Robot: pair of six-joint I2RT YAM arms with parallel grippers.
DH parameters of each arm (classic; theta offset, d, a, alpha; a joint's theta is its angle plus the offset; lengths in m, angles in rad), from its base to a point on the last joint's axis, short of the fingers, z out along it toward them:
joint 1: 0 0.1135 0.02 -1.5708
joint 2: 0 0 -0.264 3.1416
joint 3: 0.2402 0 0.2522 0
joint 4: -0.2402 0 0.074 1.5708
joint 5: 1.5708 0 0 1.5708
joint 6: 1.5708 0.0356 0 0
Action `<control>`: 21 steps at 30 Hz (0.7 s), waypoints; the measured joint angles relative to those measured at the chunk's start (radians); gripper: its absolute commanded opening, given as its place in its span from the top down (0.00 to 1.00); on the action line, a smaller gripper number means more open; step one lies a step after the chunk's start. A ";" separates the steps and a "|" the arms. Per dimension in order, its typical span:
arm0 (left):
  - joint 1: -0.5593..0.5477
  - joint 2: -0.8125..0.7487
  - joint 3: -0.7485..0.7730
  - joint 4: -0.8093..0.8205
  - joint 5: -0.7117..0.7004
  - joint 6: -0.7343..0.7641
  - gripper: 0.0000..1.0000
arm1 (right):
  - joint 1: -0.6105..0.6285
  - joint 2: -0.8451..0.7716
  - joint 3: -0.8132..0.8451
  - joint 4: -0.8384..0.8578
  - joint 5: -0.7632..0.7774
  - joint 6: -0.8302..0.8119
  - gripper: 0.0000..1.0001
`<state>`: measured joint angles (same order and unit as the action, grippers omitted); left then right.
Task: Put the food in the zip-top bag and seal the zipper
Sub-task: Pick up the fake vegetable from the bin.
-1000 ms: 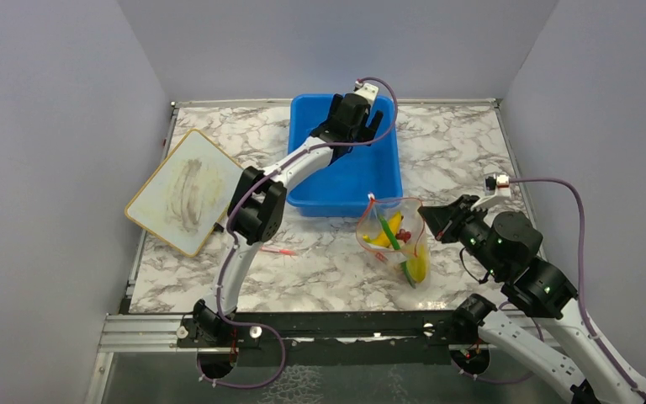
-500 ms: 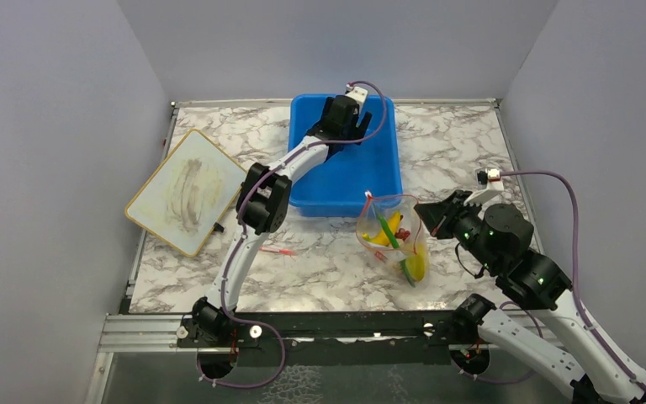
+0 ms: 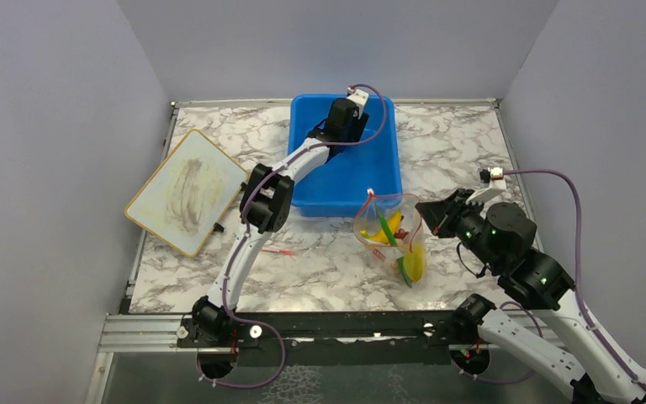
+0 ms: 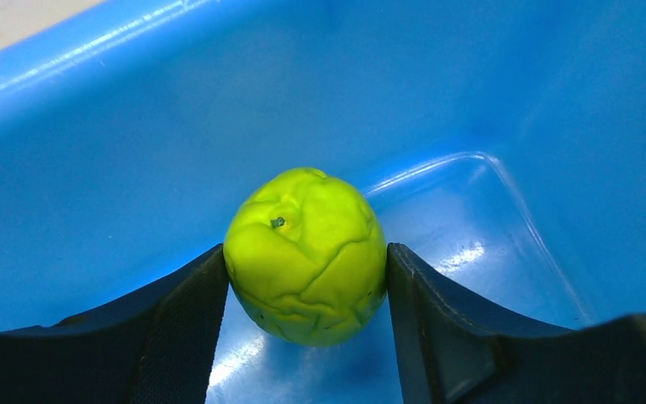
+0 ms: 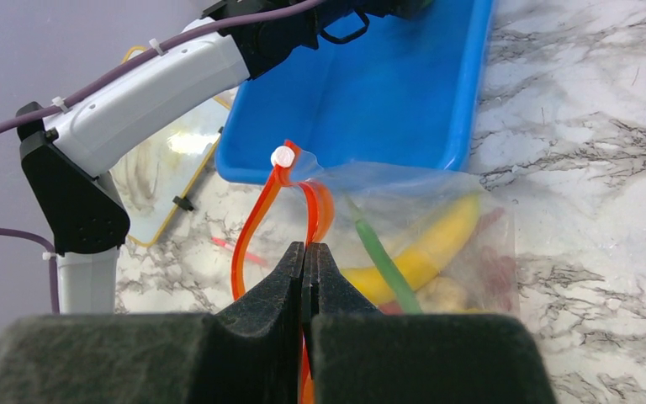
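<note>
Over the last second your left gripper (image 4: 305, 250) moved down in the far part of the rigid blue plastic tub (image 3: 387, 181). Its fingers, spread wide then, had drawn in until each inner face met a side of the wrinkled green lime (image 4: 307, 282). The lime sat between them on the tub floor near a far corner. Your right gripper (image 5: 305, 252) had barely shifted. Its fingers were pressed together on the orange-red zipper strip (image 5: 320, 210), holding up the mouth of the clear floppy zip-top bag (image 3: 391, 236). The bag stood just near of the tub's right corner on the marble-patterned table (image 3: 320, 269), about where it had been. The thin red stick (image 3: 279, 251) and the cream board with a tan rim (image 3: 187, 192), which overhung the table's left edge, lay as before. From above, the wrist hid the lime and all but part of one left finger, so only the wrist camera showed that contact. You could not tell from it whether the lime had left the floor. Inside the bag you could pick out the yellow banana (image 5: 433, 244) and a slim green piece (image 5: 378, 252) crossing it. The reddish and pale shapes beside them were too blurred by the plastic to name. The right fingers cut off the lower run of the strip.
</note>
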<state>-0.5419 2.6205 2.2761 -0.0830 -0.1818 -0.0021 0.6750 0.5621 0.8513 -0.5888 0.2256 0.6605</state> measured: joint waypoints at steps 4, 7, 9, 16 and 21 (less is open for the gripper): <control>0.004 -0.006 -0.019 0.027 0.003 0.005 0.53 | 0.000 -0.010 0.003 -0.011 0.003 0.011 0.99; 0.005 -0.042 -0.086 0.047 0.010 0.010 0.58 | 0.000 -0.020 0.003 -0.012 0.003 0.019 0.99; 0.005 -0.072 -0.127 0.047 0.015 0.014 0.61 | 0.000 -0.023 0.002 -0.015 0.003 0.024 0.99; 0.005 -0.164 -0.200 0.042 0.030 0.009 0.67 | 0.000 -0.056 -0.007 -0.016 0.003 0.042 0.99; 0.005 -0.240 -0.239 0.031 0.051 -0.013 0.67 | 0.000 -0.044 -0.007 -0.014 0.002 0.058 0.99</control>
<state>-0.5365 2.3802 2.0369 -0.0517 -0.1307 -0.0147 0.6750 0.5179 0.8440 -0.6033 0.2272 0.7181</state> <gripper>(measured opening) 0.628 0.012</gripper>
